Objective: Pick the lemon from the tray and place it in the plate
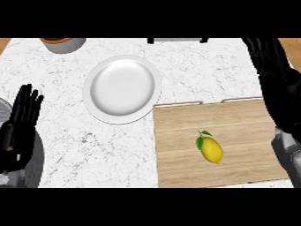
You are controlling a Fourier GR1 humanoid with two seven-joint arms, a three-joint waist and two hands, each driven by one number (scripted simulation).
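Below and left of the right hand point(275, 73), the lemon point(211, 149) lies on the wooden tray point(178, 126), well apart from the fingers. That hand is open, its fingers straight, above the tray's far right corner. Left of it, beyond the tray's edge, sits the white plate point(123, 86). The left hand point(19, 126) rests open at the view's left edge, fingers up, left of the plate.
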